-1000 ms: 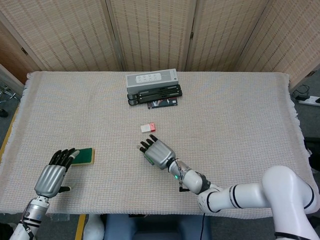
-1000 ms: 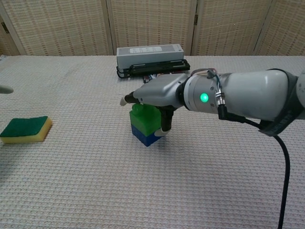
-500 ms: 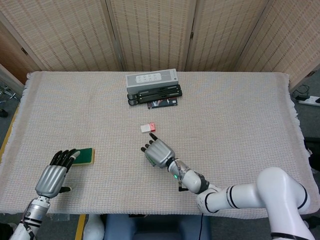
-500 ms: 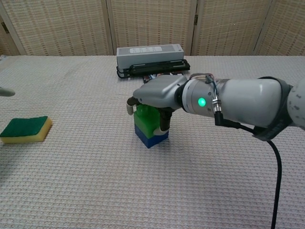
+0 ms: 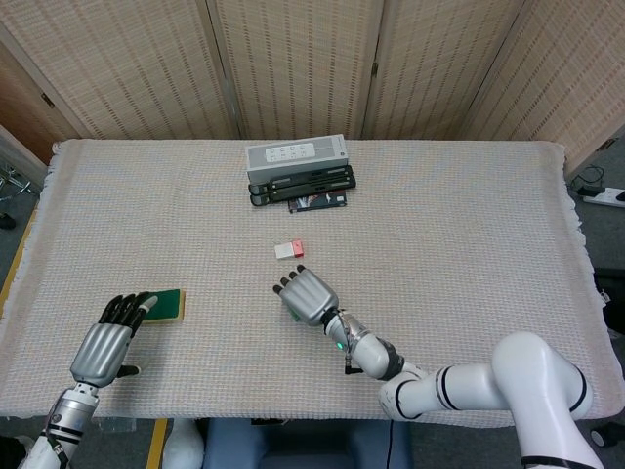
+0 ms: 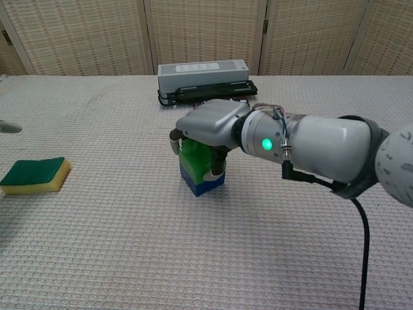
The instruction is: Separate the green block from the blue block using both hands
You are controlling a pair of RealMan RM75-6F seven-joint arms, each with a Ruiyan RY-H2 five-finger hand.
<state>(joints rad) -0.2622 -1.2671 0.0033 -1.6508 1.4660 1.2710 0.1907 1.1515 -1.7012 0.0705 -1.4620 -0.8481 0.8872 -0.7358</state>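
Green-topped sponge is sitting far left; your left hand is hovering empty beside it, fingers extended. Centre surface: right hand is wrapping the green block, stacked on the blue block. Bring left over, pin blue, pull straight up.

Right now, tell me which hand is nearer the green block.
Right. The right hand is wrapped over the green block, touching it; the left hand hovers far off beside the sponge.
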